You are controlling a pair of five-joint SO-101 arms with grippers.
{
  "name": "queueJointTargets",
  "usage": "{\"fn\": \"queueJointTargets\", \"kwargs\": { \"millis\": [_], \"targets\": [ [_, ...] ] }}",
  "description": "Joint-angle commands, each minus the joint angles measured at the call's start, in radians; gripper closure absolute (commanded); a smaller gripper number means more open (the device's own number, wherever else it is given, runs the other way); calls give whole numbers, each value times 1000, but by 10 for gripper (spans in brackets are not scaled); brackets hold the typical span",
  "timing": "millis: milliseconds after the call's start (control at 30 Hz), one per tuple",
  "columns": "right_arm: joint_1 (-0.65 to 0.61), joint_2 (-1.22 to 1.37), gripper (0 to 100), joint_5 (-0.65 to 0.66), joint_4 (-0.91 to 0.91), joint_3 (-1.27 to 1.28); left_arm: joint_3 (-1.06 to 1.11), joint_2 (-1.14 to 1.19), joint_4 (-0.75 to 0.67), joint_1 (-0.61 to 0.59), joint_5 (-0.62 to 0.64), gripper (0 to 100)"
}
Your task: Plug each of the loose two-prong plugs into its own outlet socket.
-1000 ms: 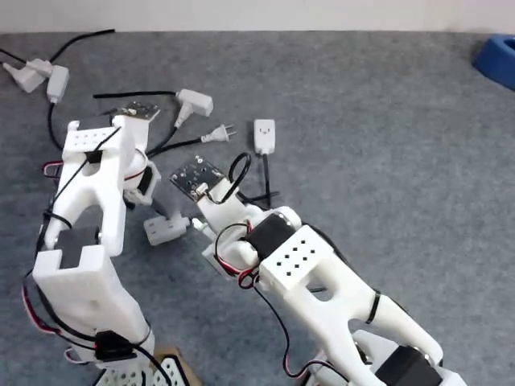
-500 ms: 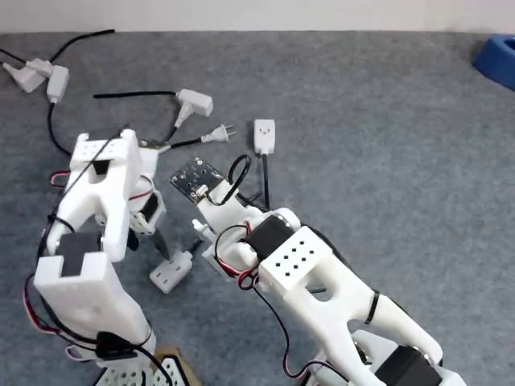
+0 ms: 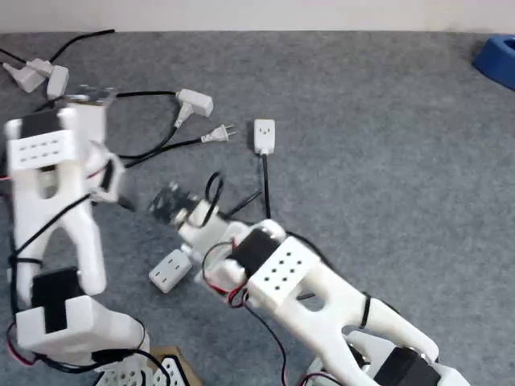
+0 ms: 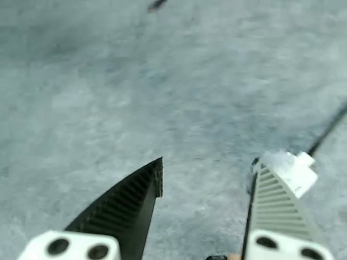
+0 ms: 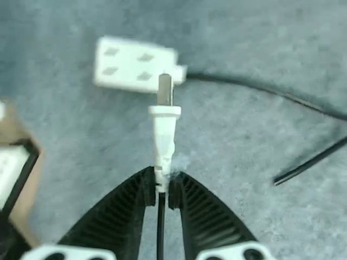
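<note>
My right gripper [image 5: 160, 184] is shut on the tail of a white two-prong plug [image 5: 162, 130]. Its prongs point at a white outlet socket [image 5: 135, 65] lying just ahead on the grey carpet, a small gap apart. In the high view that socket [image 3: 169, 269] lies near the front left, beside my right gripper [image 3: 189, 237]. My left gripper [image 4: 209, 165] hangs open above bare carpet, raised at the far left [image 3: 117, 193]. A second socket [image 3: 264, 135] sits mid-table, with a loose plug [image 3: 219, 133] just left of it.
Another white plug [image 3: 195, 102] on a black cord lies behind the loose one. Two more white plugs [image 3: 36, 74] sit at the back left corner. A blue object [image 3: 497, 58] is at the back right. Black cords [image 3: 265, 181] cross the middle.
The socket slid toward the table's front. My left arm then lifted off it and swung back to the left. My right arm shifted left with the plug.
</note>
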Motion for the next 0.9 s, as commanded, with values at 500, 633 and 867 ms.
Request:
{"fn": "queueJointTargets", "kwargs": {
  "millis": [500, 633, 867],
  "targets": [
    [-2, 348, 991, -89, 90, -507, -67, -148, 97, -12, 26, 736],
    [38, 315, 991, -149, -137, -309, -33, -245, 109, 76, 77, 736],
    [67, 150, 991, -169, -314, -59, 96, -372, 107, 134, 81, 729]
  ]
}}
